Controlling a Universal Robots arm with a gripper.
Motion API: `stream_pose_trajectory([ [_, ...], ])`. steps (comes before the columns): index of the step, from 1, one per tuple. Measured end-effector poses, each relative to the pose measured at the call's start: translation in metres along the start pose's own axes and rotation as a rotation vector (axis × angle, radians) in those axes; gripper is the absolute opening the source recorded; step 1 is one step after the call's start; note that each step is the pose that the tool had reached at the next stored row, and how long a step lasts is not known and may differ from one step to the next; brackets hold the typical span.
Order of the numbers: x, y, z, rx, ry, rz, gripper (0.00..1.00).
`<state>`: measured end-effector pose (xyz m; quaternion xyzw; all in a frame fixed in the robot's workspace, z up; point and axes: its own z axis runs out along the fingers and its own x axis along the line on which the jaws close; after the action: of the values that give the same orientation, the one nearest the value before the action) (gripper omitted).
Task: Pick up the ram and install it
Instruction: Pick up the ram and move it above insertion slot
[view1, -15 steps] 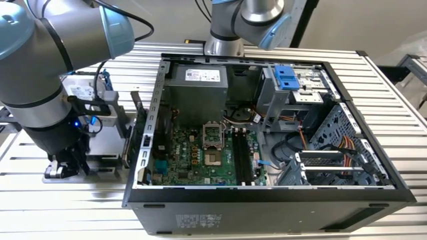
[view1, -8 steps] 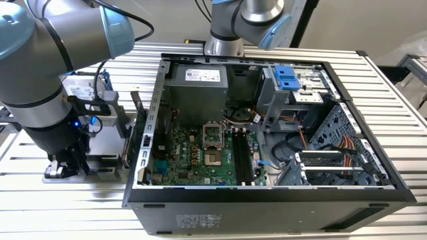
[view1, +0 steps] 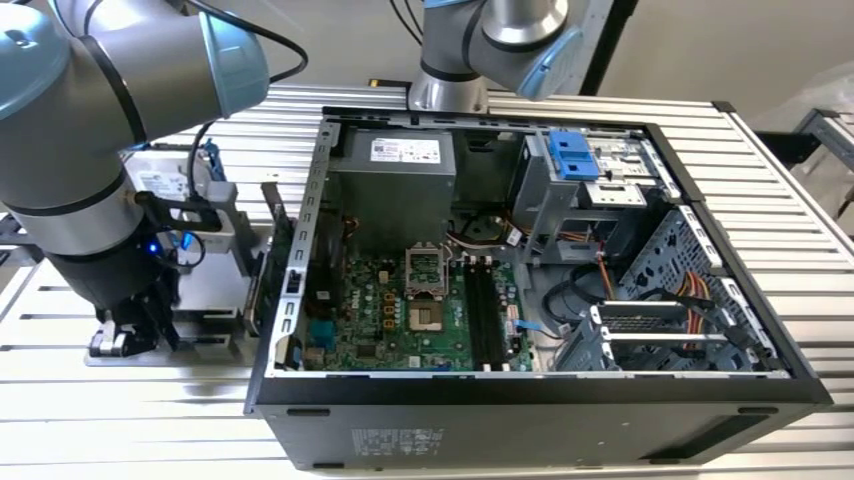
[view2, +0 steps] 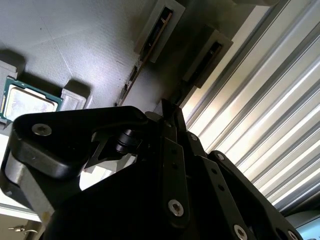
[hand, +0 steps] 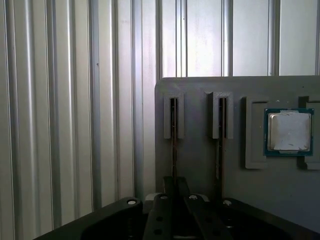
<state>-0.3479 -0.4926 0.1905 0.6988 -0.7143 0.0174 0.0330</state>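
A ribbed metal tabletop (view1: 134, 425) carries an open computer case (view1: 534, 388), its motherboard bare to the room. Against the case's wall, on the exterior view's left, lies a grey holder tray (hand: 250, 200). The arm bends down outside the case, with the gripper (hand: 175, 179) pointing straight down over that tray. The ram (hand: 173, 145) stands on edge in a tray slot, running right under the gripper. Whether the gripper is clenched on it, I cannot tell.

Slatted metal table (view1: 134, 430) carries an open computer case (view1: 534, 432) and grey tray (hand: 197, 150).
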Motion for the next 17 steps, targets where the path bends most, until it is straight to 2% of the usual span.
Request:
stream_pose_trajectory([
  [6, 0.0000, -0.0001, -0.0017, 0.0011, -0.0011, 0.000, 0.00],
  [17, 0.0009, 0.0003, -0.0132, 0.0001, -0.0001, 0.000, 0.00],
])
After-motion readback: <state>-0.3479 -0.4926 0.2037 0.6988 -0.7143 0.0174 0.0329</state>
